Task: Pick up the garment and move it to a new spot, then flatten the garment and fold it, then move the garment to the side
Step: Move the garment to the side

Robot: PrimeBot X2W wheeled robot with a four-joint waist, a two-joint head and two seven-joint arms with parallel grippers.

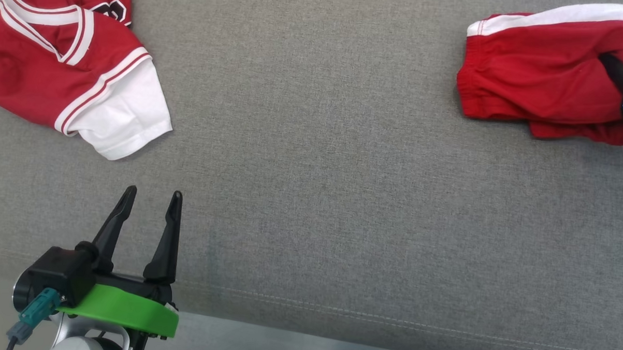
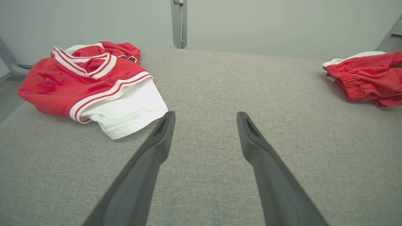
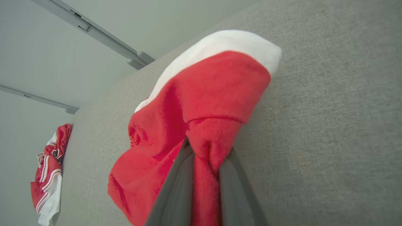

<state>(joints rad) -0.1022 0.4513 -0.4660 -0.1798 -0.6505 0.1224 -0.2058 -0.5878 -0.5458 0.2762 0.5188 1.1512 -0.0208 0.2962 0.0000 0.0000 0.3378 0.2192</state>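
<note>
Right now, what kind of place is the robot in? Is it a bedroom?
Probably a robot practice room, not a bedroom. I see a wide grey cloth-covered surface, bare pale walls with metal frame bars behind it, and two red-and-white garments laid out: a jersey and shorts.

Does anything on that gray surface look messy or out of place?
Only the red-and-white jersey at the far left: it lies crumpled, one white sleeve sticking out. The red shorts on the right are bunched where the right hand pinches them. Nothing looks torn or spilled.
</note>
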